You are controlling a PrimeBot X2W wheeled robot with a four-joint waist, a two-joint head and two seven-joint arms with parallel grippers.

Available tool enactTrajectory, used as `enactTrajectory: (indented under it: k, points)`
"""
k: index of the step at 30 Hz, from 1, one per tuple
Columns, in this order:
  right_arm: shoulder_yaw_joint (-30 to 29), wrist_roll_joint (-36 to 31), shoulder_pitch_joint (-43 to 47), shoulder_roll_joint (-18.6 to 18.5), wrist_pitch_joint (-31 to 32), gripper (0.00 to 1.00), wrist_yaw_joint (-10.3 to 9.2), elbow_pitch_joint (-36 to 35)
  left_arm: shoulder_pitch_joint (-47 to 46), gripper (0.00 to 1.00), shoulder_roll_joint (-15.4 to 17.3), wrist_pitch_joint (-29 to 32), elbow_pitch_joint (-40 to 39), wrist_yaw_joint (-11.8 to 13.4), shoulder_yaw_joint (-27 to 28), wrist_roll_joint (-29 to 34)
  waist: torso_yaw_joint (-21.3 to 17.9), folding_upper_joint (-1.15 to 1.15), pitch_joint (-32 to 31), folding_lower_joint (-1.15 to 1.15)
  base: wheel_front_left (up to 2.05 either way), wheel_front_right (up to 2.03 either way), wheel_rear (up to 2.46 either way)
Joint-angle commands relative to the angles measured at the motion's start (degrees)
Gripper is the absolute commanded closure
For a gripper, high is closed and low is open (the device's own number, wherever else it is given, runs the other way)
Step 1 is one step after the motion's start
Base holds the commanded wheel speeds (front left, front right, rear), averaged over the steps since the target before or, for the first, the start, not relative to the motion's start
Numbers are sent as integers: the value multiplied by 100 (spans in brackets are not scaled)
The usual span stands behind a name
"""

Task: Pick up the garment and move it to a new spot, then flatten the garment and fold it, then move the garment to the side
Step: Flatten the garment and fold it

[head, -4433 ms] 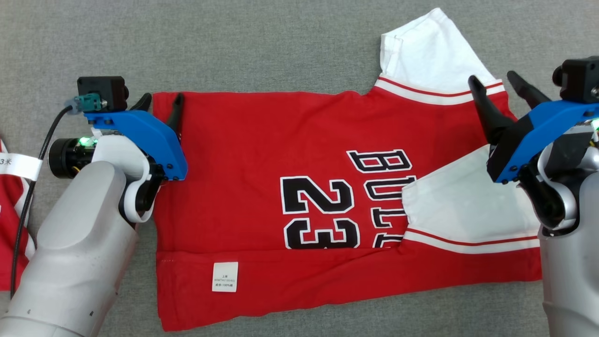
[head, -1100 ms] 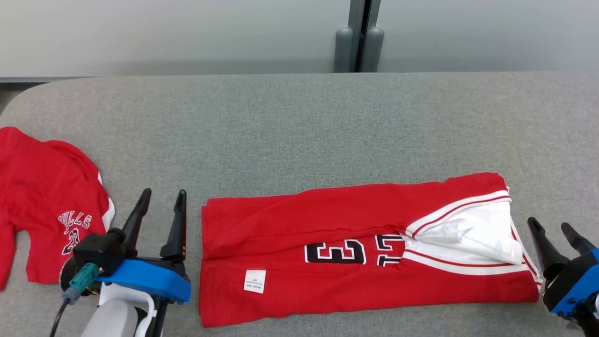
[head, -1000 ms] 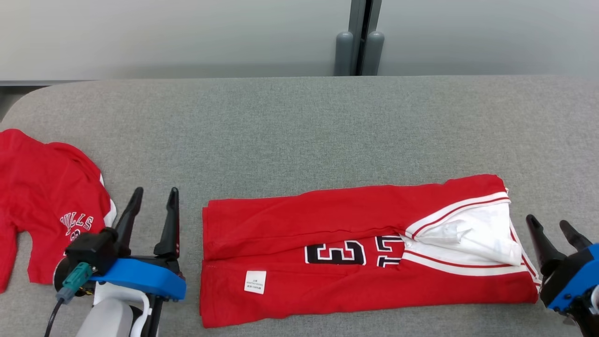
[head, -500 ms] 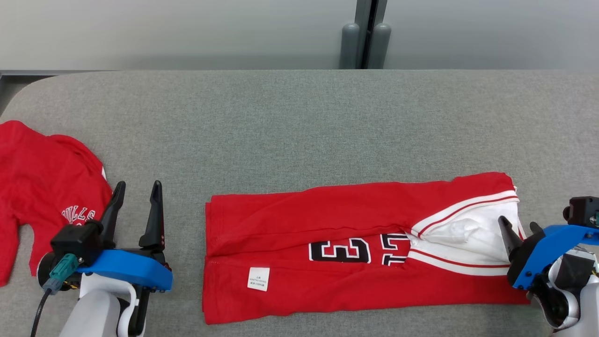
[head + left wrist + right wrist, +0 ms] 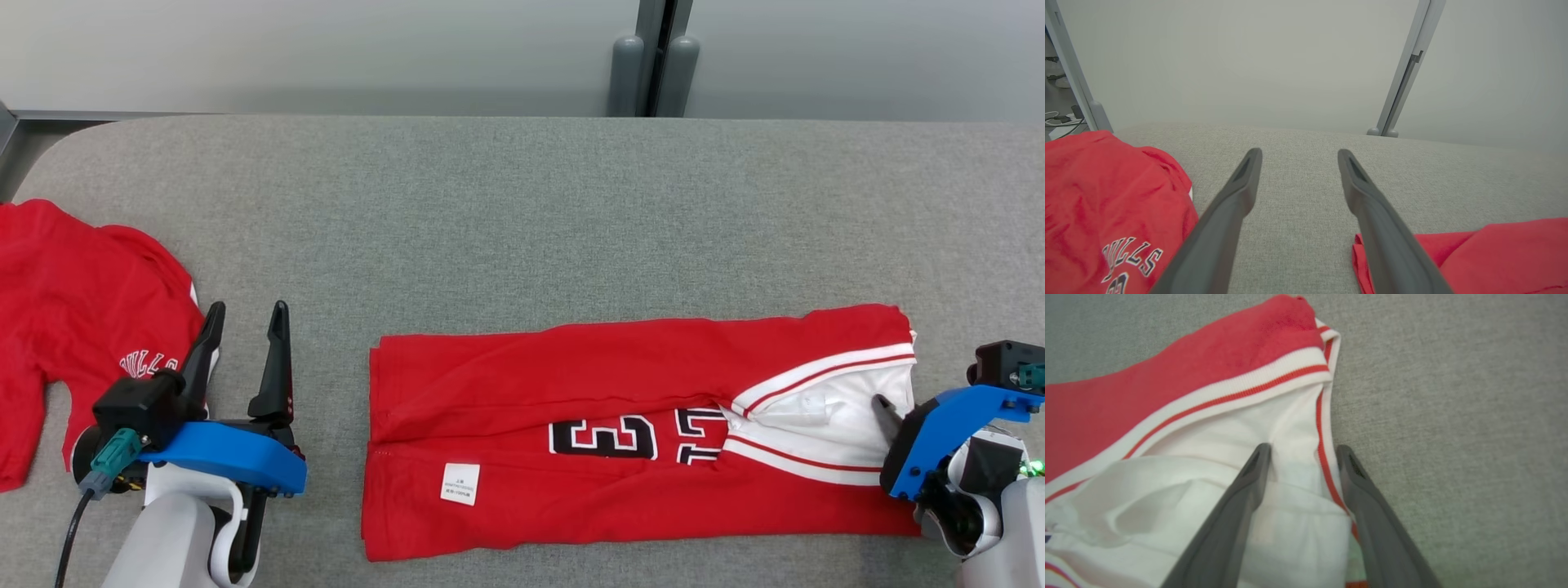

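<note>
The garment (image 5: 620, 384) is a red jersey with white sleeves, lying folded into a long band on the grey table (image 5: 522, 212). Its white sleeve and striped edge sit at the right end. My right gripper (image 5: 890, 406) is low at that end. In the right wrist view the gripper (image 5: 1302, 449) straddles the garment's (image 5: 1208, 375) red-striped edge, jaws apart, with white cloth between them. My left gripper (image 5: 248, 306) stands open above bare table, just left of the garment's left end. From the left wrist, the open gripper (image 5: 1298, 152) has the garment's corner (image 5: 1494, 253) at its lower right.
A second red shirt (image 5: 73, 327) lies crumpled at the table's left end, close beside my left arm, and the left wrist view has this shirt (image 5: 1106, 212) too. A pale wall with a grey post (image 5: 653, 57) runs behind the table's far edge.
My right gripper has moved left onto the garment's right end, and its jaws have narrowed a little around the cloth. The head camera has shifted slightly. The left gripper stays open.
</note>
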Motion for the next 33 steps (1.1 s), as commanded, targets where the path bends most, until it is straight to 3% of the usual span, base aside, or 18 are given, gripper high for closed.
enactTrajectory:
  k: [1,11,21,26,33]
  points:
    - [78,54,142,29,136,100,1,155,-67,0,25,-27,8,-24,1,-21,-14,0,-12,0,0,0,0]
    - [-54,233,324,-494,48,100,-4,-680,178,0,79,-27,-62,54,61,-82,-228,0,-107,0,0,0,0]
    - [-863,116,791,-1011,530,100,0,-1886,346,0,125,-27,-185,91,37,-85,-383,0,-212,0,0,0,0]
    - [-869,103,957,-911,830,100,0,-2408,384,0,115,-25,-203,103,2,-91,-393,0,-284,0,0,0,0]
    - [-160,403,1277,-535,1177,100,0,-3231,387,0,103,-4,-191,97,-84,-106,-322,0,-379,0,0,0,0]
